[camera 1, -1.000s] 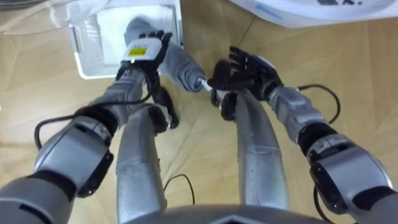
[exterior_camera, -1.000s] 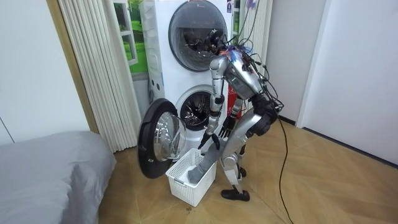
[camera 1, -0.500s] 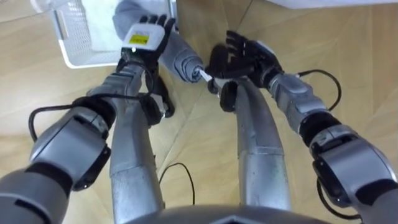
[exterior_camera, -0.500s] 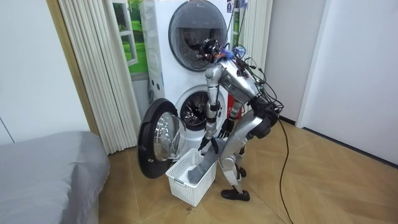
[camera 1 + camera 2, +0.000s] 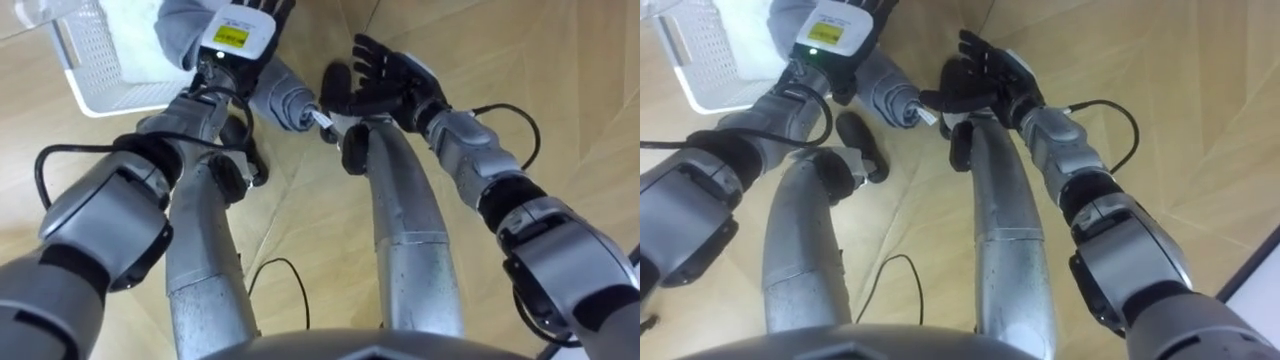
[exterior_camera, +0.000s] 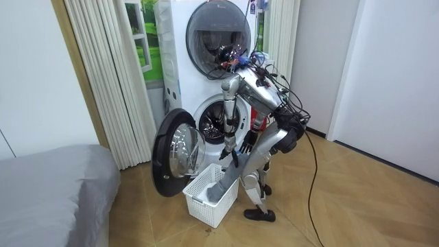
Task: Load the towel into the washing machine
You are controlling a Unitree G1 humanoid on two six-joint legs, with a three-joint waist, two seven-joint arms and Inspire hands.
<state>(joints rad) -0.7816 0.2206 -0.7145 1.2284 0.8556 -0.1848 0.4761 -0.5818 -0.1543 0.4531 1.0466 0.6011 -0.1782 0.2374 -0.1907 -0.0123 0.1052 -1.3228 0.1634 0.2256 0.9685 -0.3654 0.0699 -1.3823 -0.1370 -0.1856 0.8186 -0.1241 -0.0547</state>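
Observation:
A grey towel [image 5: 283,96] hangs out of a white laundry basket [image 5: 92,72] on the wooden floor, its rolled end with a small white tag pointing at my right leg. My left hand [image 5: 238,28] lies on top of the towel at the view's upper edge, where its fingertips are cut off. My right hand [image 5: 388,82] hovers just right of the towel's end, open with fingers spread, holding nothing. In the room view I stand bent forward over the basket [image 6: 206,199], and the towel [image 6: 221,184] rises from it toward my hands.
The lower washing machine [image 6: 218,122] is right in front of me, its round door [image 6: 177,154] swung open toward the room view's left. A second drum [image 6: 218,31] sits above it. A grey bed [image 6: 55,189] and curtains stand at the room view's left.
My torso has bent further toward the machine, so the eye view has shifted and the basket sits nearer the upper left corner. Both hands keep their places at the towel.

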